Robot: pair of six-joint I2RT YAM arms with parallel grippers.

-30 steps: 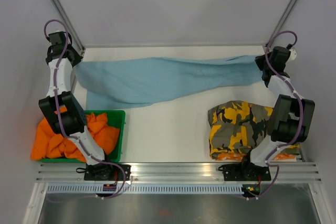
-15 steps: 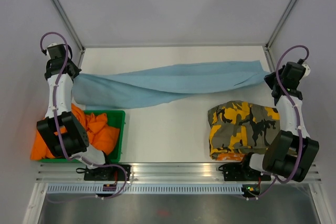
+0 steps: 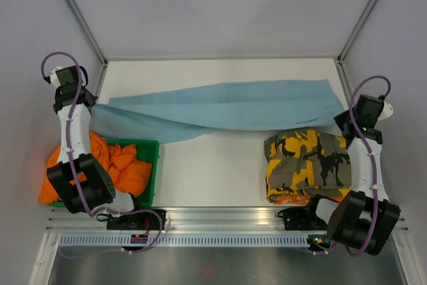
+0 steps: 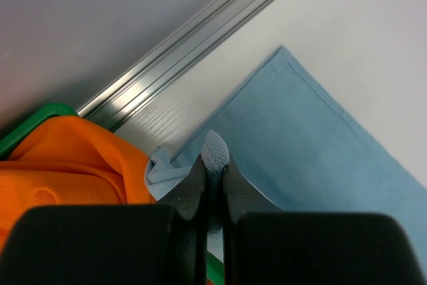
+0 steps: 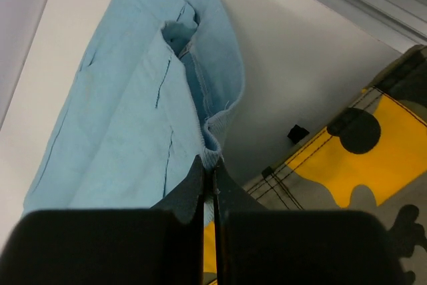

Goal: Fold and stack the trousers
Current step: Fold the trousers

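Observation:
The light-blue trousers (image 3: 220, 108) stretch across the back of the table from left to right. My left gripper (image 3: 89, 108) is shut on their left end, and a fold of blue cloth (image 4: 215, 149) shows between its jaws (image 4: 213, 165). At the right end my right gripper (image 3: 341, 119) is shut on the hem (image 5: 212, 145), pinched at the fingertips (image 5: 208, 168). Folded camouflage trousers (image 3: 307, 159) lie at the front right, with an orange edge under them. Orange trousers (image 3: 100, 168) sit crumpled in the green bin (image 3: 155, 165).
Metal frame posts (image 3: 77, 15) run along both side walls, and a rail (image 3: 227, 217) crosses the front edge. The green bin stands at the front left. White tabletop (image 3: 213, 165) lies between the bin and the camouflage pile.
Both grippers have drawn the light-blue trousers toward the front of the table and pulled them out longer. The cloth lies lower and flatter than a second ago.

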